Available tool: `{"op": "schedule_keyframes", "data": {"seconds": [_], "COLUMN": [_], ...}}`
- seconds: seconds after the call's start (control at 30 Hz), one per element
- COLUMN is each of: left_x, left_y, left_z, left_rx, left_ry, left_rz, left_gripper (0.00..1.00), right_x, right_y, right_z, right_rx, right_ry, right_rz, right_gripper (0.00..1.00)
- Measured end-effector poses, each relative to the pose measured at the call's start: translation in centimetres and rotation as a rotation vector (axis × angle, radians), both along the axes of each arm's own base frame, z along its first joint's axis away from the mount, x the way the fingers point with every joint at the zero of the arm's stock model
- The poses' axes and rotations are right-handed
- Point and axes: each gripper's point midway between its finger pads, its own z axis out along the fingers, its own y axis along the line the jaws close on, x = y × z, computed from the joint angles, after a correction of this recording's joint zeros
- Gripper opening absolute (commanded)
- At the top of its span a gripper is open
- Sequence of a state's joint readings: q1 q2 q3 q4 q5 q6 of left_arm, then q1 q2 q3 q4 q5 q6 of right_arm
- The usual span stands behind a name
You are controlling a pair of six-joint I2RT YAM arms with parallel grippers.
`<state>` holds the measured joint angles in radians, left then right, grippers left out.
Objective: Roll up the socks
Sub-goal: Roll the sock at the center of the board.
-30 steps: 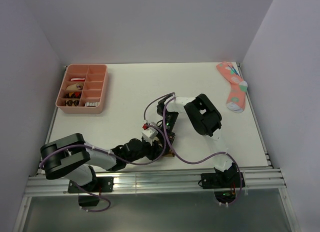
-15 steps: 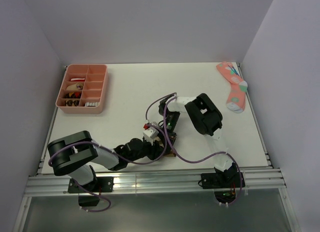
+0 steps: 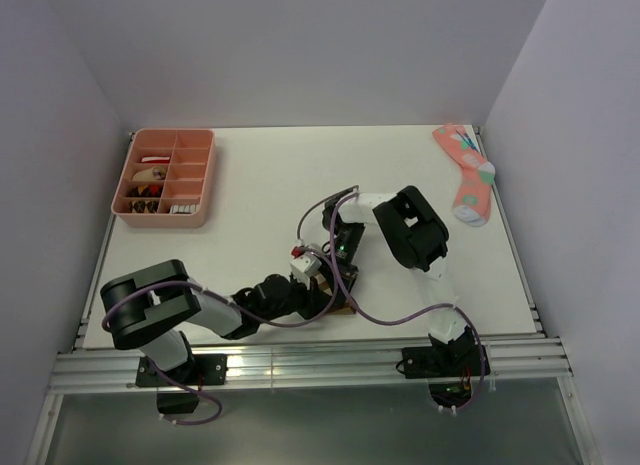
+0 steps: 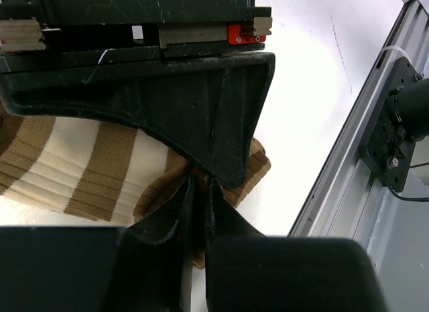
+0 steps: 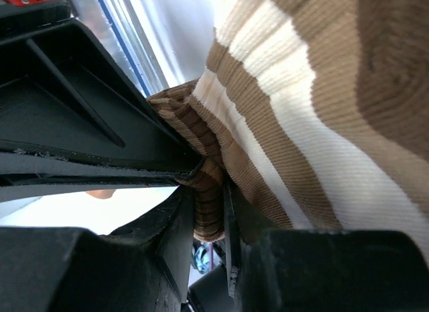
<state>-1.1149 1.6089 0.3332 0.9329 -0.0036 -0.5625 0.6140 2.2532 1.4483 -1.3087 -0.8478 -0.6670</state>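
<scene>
The brown-and-tan striped sock (image 4: 87,171) lies under both grippers near the table's front edge; only a sliver shows in the top view (image 3: 343,308). My left gripper (image 4: 198,191) is shut on the sock's brown end fabric. My right gripper (image 5: 209,211) is shut on a brown ribbed fold of the same sock (image 5: 301,124). The two grippers touch each other over the sock (image 3: 325,285). The white sock with black stripes is hidden or out of view.
A pink sock with coloured dots (image 3: 468,175) lies at the back right corner. A salmon compartment tray (image 3: 200,175) with small items stands at the back left. The aluminium rail (image 4: 375,144) runs along the front edge just beside the sock.
Both grippers have shifted slightly to the right with the sock held between them. The left arm's elbow has swung a little rightward.
</scene>
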Motion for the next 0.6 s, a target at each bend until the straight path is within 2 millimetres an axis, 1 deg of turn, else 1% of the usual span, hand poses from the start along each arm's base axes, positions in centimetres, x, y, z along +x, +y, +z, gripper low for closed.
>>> {"op": "schedule_keyframes", "data": {"seconds": [0.03, 0.17, 0.2, 0.3, 0.4, 0.47, 0.6], "left_x": [0.0, 0.1, 0.2, 0.5, 0.8, 0.9, 1.1], "left_y": [-0.1, -0.4, -0.5, -0.6, -0.5, -0.3, 0.0], "left_z": [0.0, -0.1, -0.1, -0.2, -0.2, -0.2, -0.3], "left_rx": [0.001, 0.007, 0.007, 0.002, -0.017, -0.032, -0.051], "left_ry": [0.001, 0.008, 0.010, 0.024, 0.052, 0.074, 0.118], "left_rz": [-0.002, -0.004, -0.003, 0.005, 0.017, 0.022, 0.030], "left_gripper": [0.00, 0.00, 0.00, 0.00, 0.00, 0.00, 0.00], "right_x": [0.0, 0.3, 0.4, 1.3, 3.0, 5.0, 8.8], "right_y": [-0.1, -0.4, -0.5, -0.5, -0.3, 0.3, 0.3], "right_z": [0.0, 0.1, 0.2, 0.5, 0.9, 1.4, 3.6], "right_rx": [-0.006, -0.027, -0.027, -0.019, -0.002, 0.034, 0.084], "right_ry": [-0.002, -0.037, -0.055, -0.133, -0.230, -0.318, -0.464], "right_rz": [-0.004, -0.024, -0.030, -0.045, -0.078, -0.123, -0.235], "right_gripper": [0.32, 0.39, 0.43, 0.47, 0.49, 0.49, 0.49]}}
